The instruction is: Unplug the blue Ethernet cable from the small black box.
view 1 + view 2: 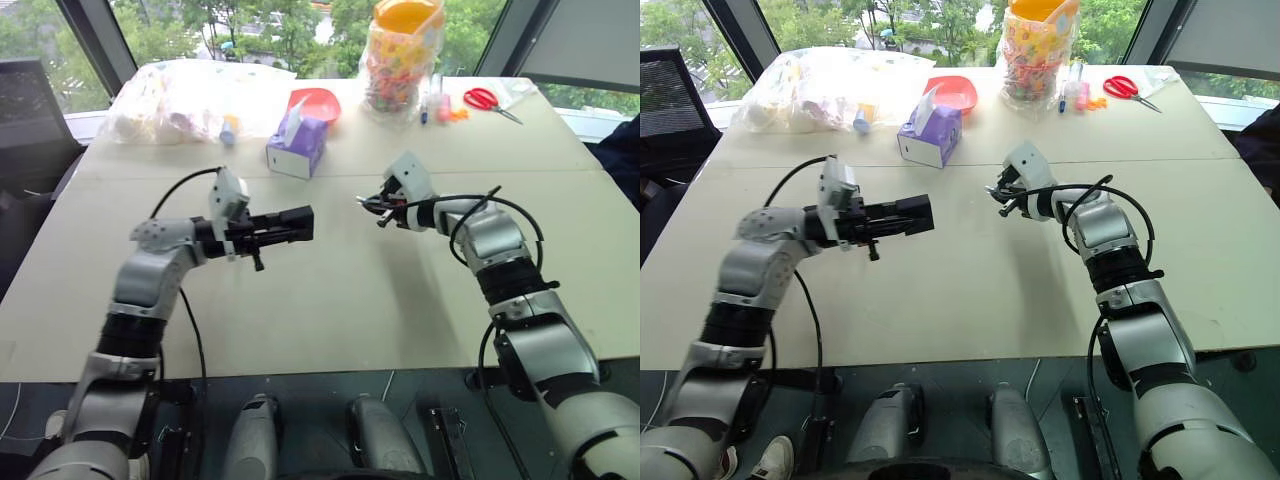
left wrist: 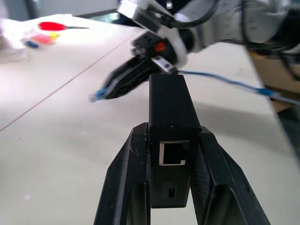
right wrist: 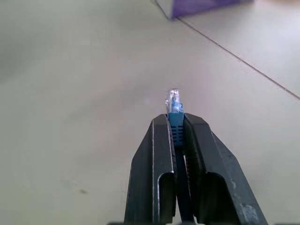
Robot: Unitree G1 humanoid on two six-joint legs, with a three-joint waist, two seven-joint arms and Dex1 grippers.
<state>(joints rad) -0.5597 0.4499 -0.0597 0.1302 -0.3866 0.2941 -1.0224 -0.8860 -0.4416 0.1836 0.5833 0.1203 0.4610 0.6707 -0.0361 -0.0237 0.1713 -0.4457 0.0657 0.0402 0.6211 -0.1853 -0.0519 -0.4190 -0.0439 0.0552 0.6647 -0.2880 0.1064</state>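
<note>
Cable is out of the box, both held above the table.

Head views: pale table (image 1: 350, 290) with a seam across it, windows and trees behind. Left gripper (image 1: 300, 222) clamps the small black box (image 1: 290, 224) level over the table; right gripper (image 1: 366, 203) sits apart from it. Purple tissue box (image 1: 297, 146), red bowl (image 1: 318, 101), bag of supplies (image 1: 190, 100), candy jar (image 1: 402, 55) and scissors (image 1: 488, 101) sit along the far side.
Left wrist: box port (image 2: 174, 153) empty; blue Ethernet cable (image 2: 225, 80) trails from the right gripper, plug (image 2: 97, 96) free.
Right wrist: jaws pinched on the plug (image 3: 174, 108), tip poking out over bare table.
</note>
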